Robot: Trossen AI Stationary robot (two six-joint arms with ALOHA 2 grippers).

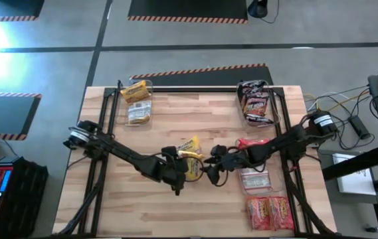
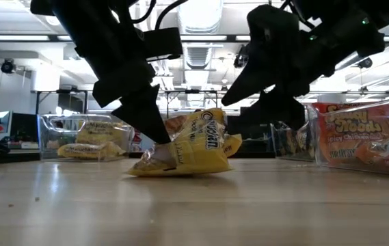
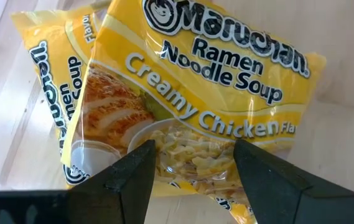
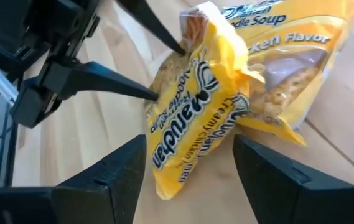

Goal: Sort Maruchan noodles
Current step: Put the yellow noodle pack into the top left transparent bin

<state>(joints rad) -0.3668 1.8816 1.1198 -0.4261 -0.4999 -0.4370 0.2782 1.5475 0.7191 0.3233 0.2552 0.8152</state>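
Two yellow noodle packets (image 1: 190, 158) lay overlapping at the middle of the wooden table (image 1: 195, 212), one propped on edge against the other. The left gripper (image 1: 183, 159) was partly open at the upright yellow packet (image 4: 192, 118), its two dark fingertips (image 4: 145, 93) spread apart close to it. The right gripper (image 1: 208, 163) stood just beside the same packets on the opposite side, its fingers spread apart and holding nothing, the upright packet just ahead of the gap between them. Behind the left arm, a clear bin (image 1: 136, 103) held more yellow packets. Behind the right arm, a second clear bin (image 1: 258, 101) held dark packets. Beside the right arm lay a red packet (image 1: 250, 143), a pale packet (image 1: 254, 179) and two red-orange packets (image 1: 270, 212).
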